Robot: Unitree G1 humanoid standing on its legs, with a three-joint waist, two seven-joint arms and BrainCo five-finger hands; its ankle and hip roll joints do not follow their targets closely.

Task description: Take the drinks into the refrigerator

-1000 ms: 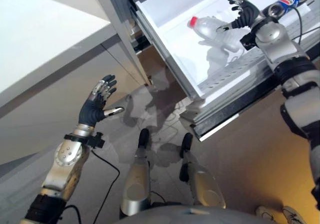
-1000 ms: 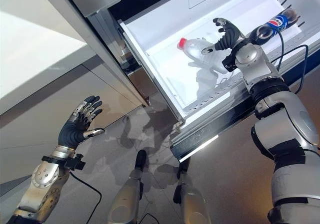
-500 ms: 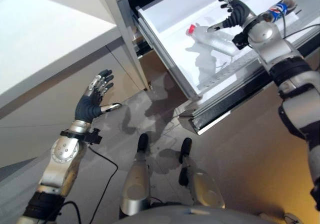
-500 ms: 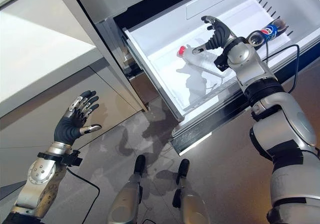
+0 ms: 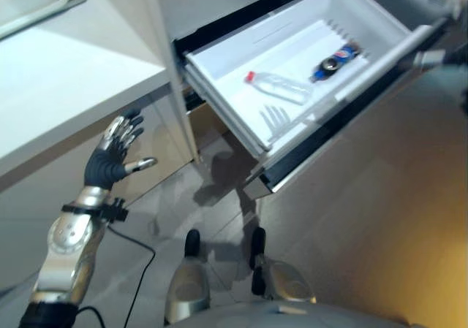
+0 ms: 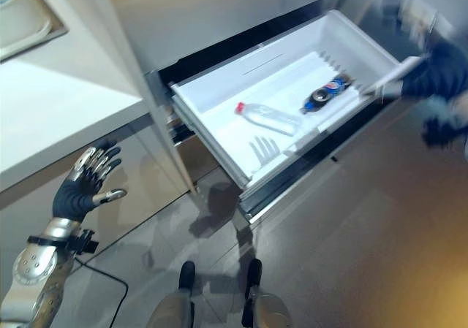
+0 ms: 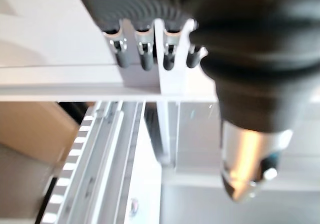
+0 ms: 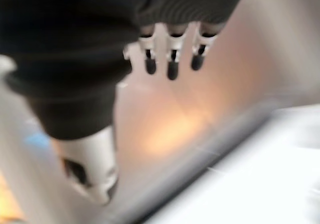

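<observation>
Drinks are both lying in the pulled-out white drawer (image 6: 219, 149) of the refrigerator: the clear bottle with the red cap (image 6: 268, 117) toward the middle, the dark cola bottle (image 6: 325, 94) further right, a little apart. The left hand (image 5: 110, 156) hangs spread and empty beside the cabinet; the right hand (image 8: 170, 54), fingers straight and holding nothing, blurs near the drawer's right end. To my eye what remains is closing it, best with a flat, square push on the front so the bottles don't roll.

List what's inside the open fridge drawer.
Two bottles lie in the drawer: a clear bottle with a red cap, and a dark cola bottle with a blue label. The drawer's near corner is hidden behind its front wall.
</observation>
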